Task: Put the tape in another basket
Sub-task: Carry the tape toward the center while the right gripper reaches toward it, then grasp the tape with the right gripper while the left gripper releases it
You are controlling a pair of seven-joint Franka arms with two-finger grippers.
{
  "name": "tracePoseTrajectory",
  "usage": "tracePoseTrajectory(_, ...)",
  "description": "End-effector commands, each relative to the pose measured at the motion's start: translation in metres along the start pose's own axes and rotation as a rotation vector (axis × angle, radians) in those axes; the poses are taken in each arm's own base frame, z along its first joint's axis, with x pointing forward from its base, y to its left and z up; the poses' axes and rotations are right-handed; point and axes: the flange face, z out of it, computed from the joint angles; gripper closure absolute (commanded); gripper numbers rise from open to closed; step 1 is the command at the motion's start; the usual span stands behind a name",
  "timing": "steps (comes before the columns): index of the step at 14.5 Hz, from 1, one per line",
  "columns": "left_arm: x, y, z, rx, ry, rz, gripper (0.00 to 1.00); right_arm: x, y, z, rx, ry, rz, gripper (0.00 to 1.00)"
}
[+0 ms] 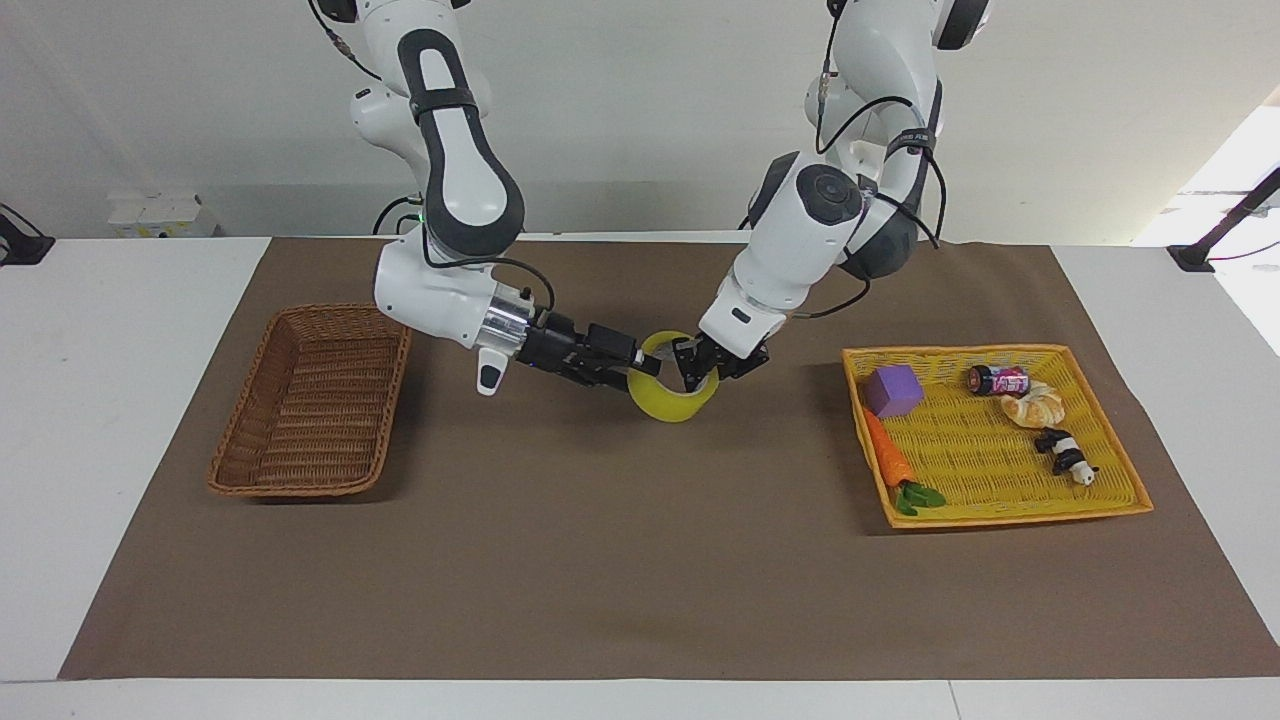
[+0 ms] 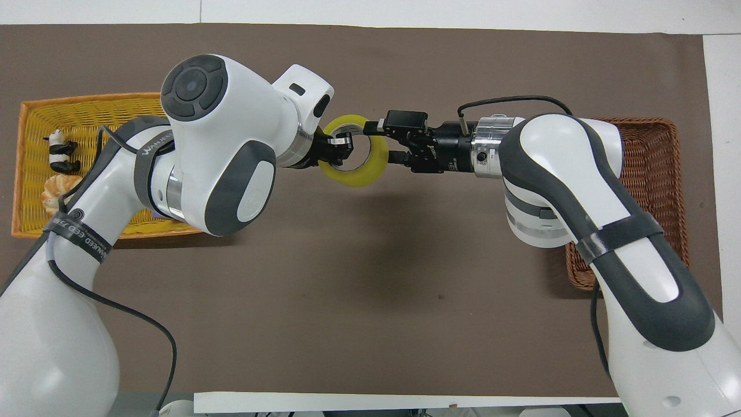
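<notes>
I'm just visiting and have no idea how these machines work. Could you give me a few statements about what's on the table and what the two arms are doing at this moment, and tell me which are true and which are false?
1. The left gripper holds the yellow tape roll above the brown mat. True.
2. The tape roll lies in the brown wicker basket. False: nothing shows in that basket; the roll is in the air mid-table.
3. The right gripper has reached the roll's rim. True.
4. The yellow tray holds only a carrot. False: it also holds a purple block, a small can, a croissant and a panda figure.
5. The right arm waits over the wicker basket. False: it stretches toward the roll.
</notes>
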Motion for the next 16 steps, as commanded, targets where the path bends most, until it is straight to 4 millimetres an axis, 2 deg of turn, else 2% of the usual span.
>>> tracePoseTrajectory(1, -0.008, -0.002, -0.009, -0.02, 0.011, -0.01, 1.0, -0.002, 0.003, -0.002, 0.008, 0.001, -0.025, 0.58)
tracePoseTrajectory(4, -0.009, -0.001, -0.008, -0.02, 0.011, -0.011, 1.0, -0.005, 0.001, 0.002, 0.008, -0.01, -0.031, 0.92)
tracePoseTrajectory(5, -0.009, -0.001, -0.009, -0.02, 0.011, -0.01, 1.0, -0.005, 0.001, 0.002, 0.007, -0.012, -0.033, 1.0)
tracePoseTrajectory(7, -0.009, -0.001, -0.008, -0.02, 0.011, -0.011, 1.0, -0.004, 0.001, 0.0, 0.004, -0.018, -0.052, 1.0)
tracePoseTrajectory(8, -0.009, -0.001, -0.009, -0.02, 0.009, -0.01, 0.95, -0.004, 0.002, -0.001, -0.002, -0.032, -0.061, 1.0)
tracePoseTrajectory(9, -0.009, 0.001, -0.013, -0.018, 0.004, -0.009, 0.74, -0.004, 0.001, -0.003, -0.005, -0.043, -0.069, 1.0)
tracePoseTrajectory(10, -0.009, 0.003, -0.018, -0.017, -0.002, -0.011, 0.25, -0.003, 0.002, -0.005, -0.009, -0.05, -0.072, 1.0)
tracePoseTrajectory(11, -0.007, 0.001, -0.027, 0.001, -0.015, -0.007, 0.01, 0.0, 0.002, -0.009, -0.015, -0.046, -0.078, 1.0)
tracePoseTrajectory(13, -0.001, -0.006, -0.061, 0.022, -0.053, -0.006, 0.0, 0.001, 0.002, -0.013, -0.025, -0.057, -0.088, 1.0)
tracePoseTrajectory(15, 0.019, -0.042, -0.111, 0.028, -0.049, -0.054, 0.0, 0.006, 0.005, -0.021, -0.03, -0.062, -0.089, 1.0)
tracePoseTrajectory(16, 0.024, -0.064, -0.136, 0.026, -0.043, -0.057, 0.0, 0.017, 0.01, -0.039, -0.054, -0.064, -0.101, 1.0)
